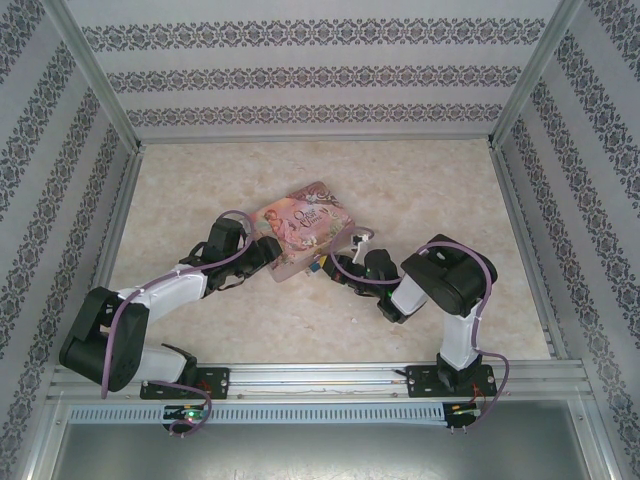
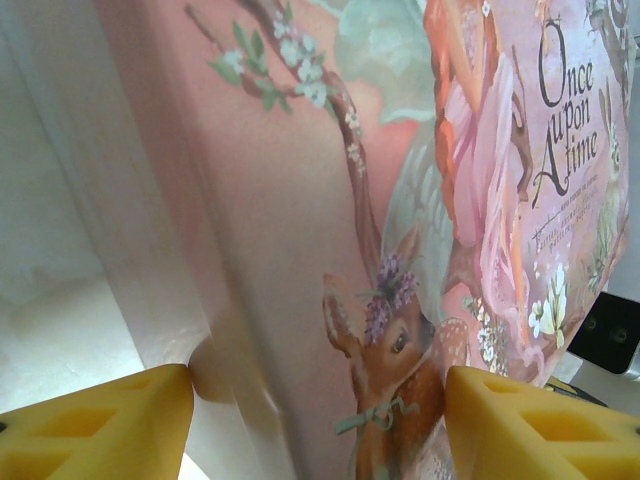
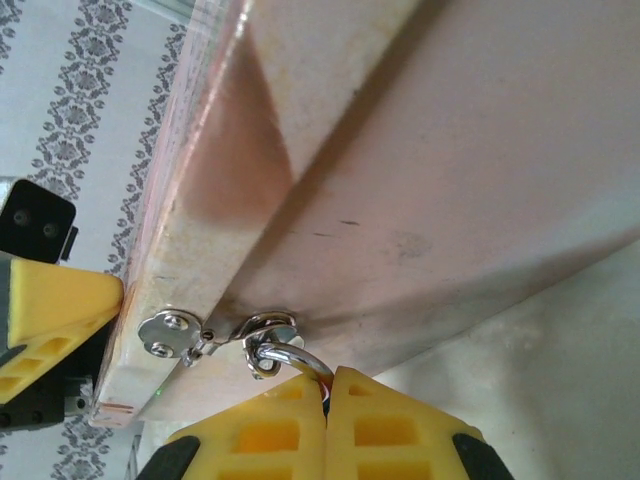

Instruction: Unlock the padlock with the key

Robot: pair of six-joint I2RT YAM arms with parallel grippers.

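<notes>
While the padlock (image 3: 296, 358) hangs in the hasp (image 3: 268, 330) on the tin (image 3: 450, 150), right gripper (image 3: 328, 385) clenches it; left gripper (image 2: 318, 395) grasps the tin.

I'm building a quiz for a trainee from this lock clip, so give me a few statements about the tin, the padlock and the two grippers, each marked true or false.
1. The tin has "Once upon a time" on its lid. True.
2. The right gripper has its fingers spread wide. False: they are pressed together, and the padlock shackle comes out from between them.
3. The shackle runs through the hasp ring on the tin. True.
4. The left gripper hangs well clear of the tin. False: its fingers sit on either side of the tin.
</notes>
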